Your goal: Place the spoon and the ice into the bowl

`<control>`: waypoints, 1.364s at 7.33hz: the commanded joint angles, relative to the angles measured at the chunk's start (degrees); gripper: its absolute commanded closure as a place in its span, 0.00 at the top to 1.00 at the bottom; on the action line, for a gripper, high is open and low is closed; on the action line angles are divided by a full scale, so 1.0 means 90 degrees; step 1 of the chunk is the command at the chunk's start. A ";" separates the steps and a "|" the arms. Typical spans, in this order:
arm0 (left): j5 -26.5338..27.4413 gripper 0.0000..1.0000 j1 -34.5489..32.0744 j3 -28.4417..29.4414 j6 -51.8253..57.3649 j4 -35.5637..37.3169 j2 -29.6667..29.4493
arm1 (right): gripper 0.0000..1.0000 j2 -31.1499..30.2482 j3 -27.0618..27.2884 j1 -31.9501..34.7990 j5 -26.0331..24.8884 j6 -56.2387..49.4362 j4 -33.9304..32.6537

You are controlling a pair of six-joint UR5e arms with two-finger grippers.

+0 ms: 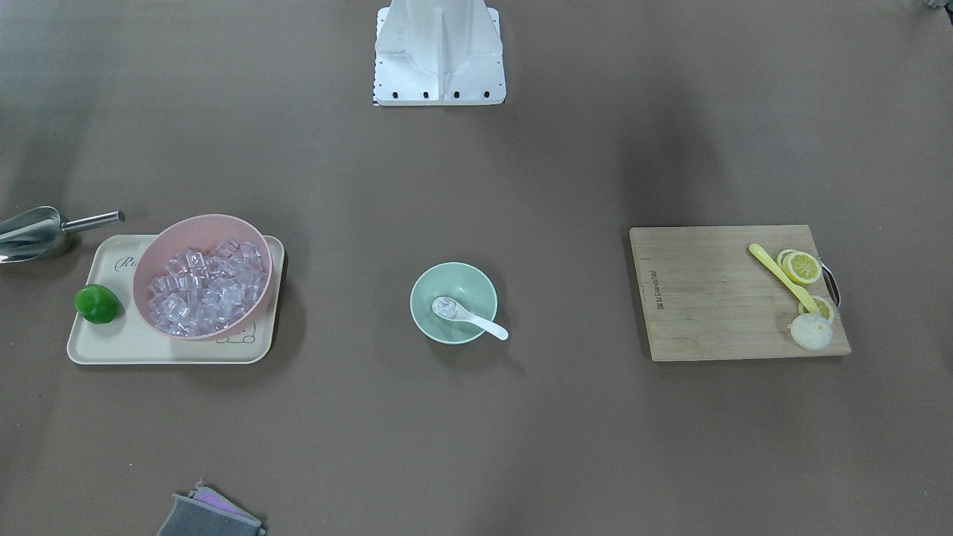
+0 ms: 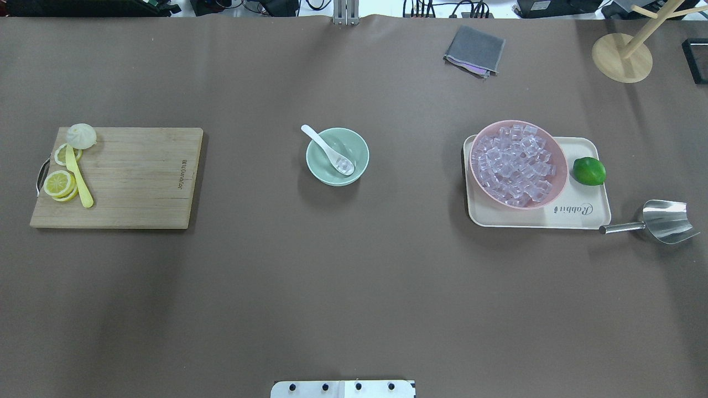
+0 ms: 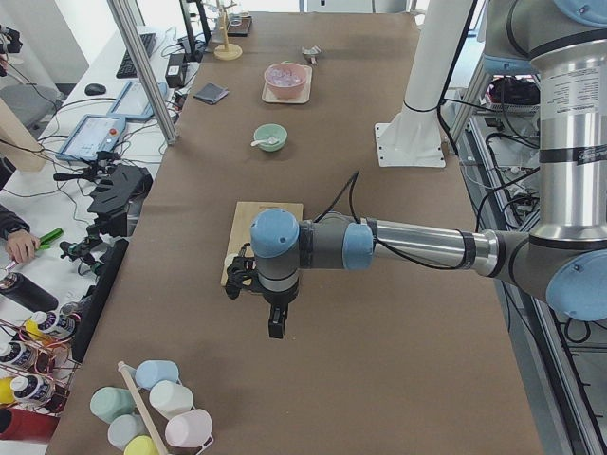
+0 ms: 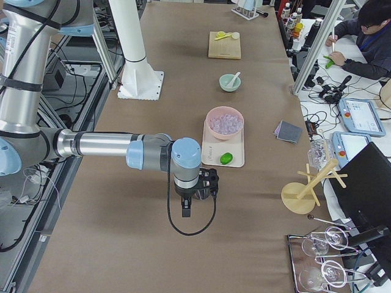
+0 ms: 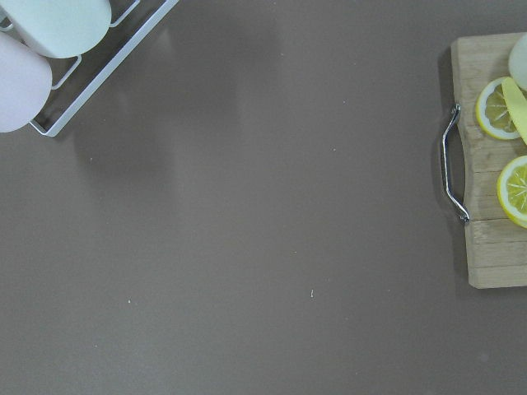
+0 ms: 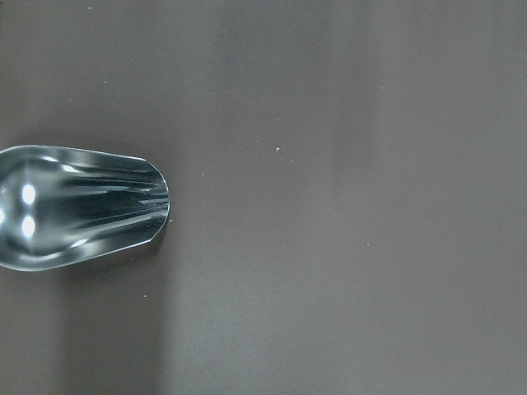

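Note:
The mint-green bowl (image 1: 476, 279) stands at the table's middle and also shows in the overhead view (image 2: 358, 145). The white spoon (image 1: 480, 321) lies in it, scoop down inside and handle resting over the rim. A clear ice cube (image 1: 445, 307) sits in the spoon's scoop (image 2: 344, 165). Neither gripper shows in the front, overhead or wrist views. The left gripper (image 3: 275, 327) hangs over the table's left end, beyond the cutting board. The right gripper (image 4: 186, 210) hangs over the right end, beyond the tray. I cannot tell whether either is open or shut.
A pink bowl (image 1: 186, 223) piled with ice cubes stands on a cream tray (image 1: 149, 350) with a lime (image 1: 97, 303). A steel scoop (image 1: 30, 232) lies beside the tray. A cutting board (image 1: 715, 298) holds lemon slices and a yellow utensil (image 1: 782, 275). A grey cloth (image 1: 208, 514) lies at the far edge.

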 commanded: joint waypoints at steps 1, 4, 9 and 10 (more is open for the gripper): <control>0.0000 0.99 -0.0003 0.0000 0.0000 0.0000 0.0000 | 1.00 0.0000 0.0000 0.0000 0.0000 0.0003 0.0009; 0.0000 0.99 -0.0003 0.0010 0.0000 0.0000 0.0000 | 1.00 0.0000 0.0010 0.0000 0.0195 -0.0006 0.0009; 0.0000 0.99 0.0007 0.0000 0.0000 0.0000 0.0000 | 1.00 0.0000 0.0010 0.0000 0.0186 -0.0006 0.0009; 0.0000 0.99 -0.0003 0.0010 0.0000 0.0000 0.0000 | 1.00 0.0000 0.0000 0.0000 0.0186 -0.0006 0.0009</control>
